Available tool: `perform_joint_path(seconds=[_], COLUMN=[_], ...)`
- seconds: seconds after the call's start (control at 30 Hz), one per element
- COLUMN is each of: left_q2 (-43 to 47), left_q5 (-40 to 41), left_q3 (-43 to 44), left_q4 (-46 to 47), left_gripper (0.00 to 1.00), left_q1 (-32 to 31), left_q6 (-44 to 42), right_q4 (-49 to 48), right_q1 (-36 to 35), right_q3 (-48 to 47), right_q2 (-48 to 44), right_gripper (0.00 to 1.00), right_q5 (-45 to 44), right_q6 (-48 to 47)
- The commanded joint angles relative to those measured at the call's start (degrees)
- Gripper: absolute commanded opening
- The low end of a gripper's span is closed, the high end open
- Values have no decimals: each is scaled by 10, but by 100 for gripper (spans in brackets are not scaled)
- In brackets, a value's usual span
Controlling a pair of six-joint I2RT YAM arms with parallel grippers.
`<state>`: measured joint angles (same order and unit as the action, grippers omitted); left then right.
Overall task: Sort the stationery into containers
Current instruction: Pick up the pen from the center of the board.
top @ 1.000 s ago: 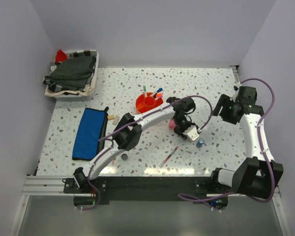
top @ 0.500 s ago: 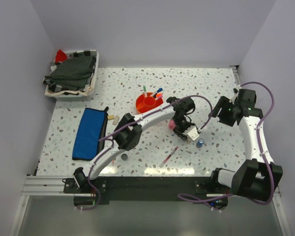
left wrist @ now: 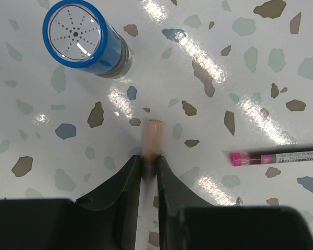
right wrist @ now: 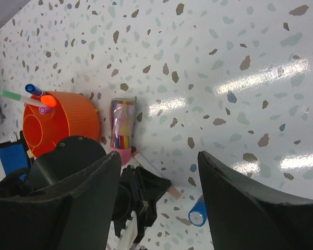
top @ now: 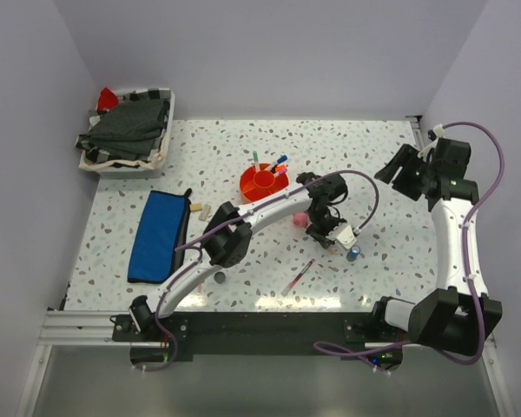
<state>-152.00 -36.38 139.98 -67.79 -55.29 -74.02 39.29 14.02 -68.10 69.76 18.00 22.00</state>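
"Both jaws of the left tool (left wrist: 148, 162) were closed to a sliver, pinching a thin peach-coloured stick (left wrist: 152, 136). Its blunt end jutted past them toward the desk (left wrist: 208, 31). Whether it touched the desk, I couldn't tell."

"Why grip it so near one end?"

"My guess is so it could hang lengthwise and drop upright into the orange organiser (top: 262, 182), where several pens (top: 280, 162) already stood. The tool sat to the right of that organiser and nearer the arm bases. The fat pink tube (top: 301, 219) lay between the two."

"And the rest?"

"Further from the organiser in the same direction, the blue cylinder (left wrist: 75, 35) stood on end. A pink-capped pen (left wrist: 276, 156) lay flat, nearer the bases than the organiser. The blue pouch (top: 159, 234) lay well to the organiser's left. The right tool (top: 401, 169) was spread wide and empty, raised above the desk far to the organiser's right. I'd judge it was parked clear so the left arm had room."
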Motion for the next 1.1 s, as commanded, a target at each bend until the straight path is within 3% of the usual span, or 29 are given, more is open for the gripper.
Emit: perform_joint_path(seconds=[0.0,0.33,0.53,0.6,0.7,0.8,0.9,0.93,0.97,1.0,1.03,1.07], left_q2=[-72,52,146,199,270,311,346,355,364,372,374,381], left_q5=[113,49,1,-43,-153,-241,-308,-316,-317,-312,-302,-301], left_q3=[-54,-171,-185,-197,-231,-245,-287,-351,-389,-426,-472,-484], left_q4=[48,309,333,339,420,547,743,924,1041,1268,1304,1289], left_gripper=[18,11,5,3,0,0,0,0,0,0,0,0], left_q1=[1,33,53,69,107,142,177,187,209,222,243,252], left_q6=[-5,105,166,184,287,454,671,837,931,1022,1121,1116], right_q4=[-2,6,18,15,12,20,22,20,19,14,11,9], right_q1=[7,10,11,11,11,11,11,11,11,12,11,11], right_q3=[-16,-48,-74,-78,-85,-92,-90,-84,-79,-75,-67,-64], right_q2=[6,18,32,31,29,31,30,30,28,28,26,26], right_gripper=[64,60,58,57,56,55,54,53,53,52,52,52], right_q5=[20,27,28,29,27,15,6,5,3,1,5,5], right_q6=[14,10,-3,-7,-19,-29,-35,-35,-35,-35,-35,-38])
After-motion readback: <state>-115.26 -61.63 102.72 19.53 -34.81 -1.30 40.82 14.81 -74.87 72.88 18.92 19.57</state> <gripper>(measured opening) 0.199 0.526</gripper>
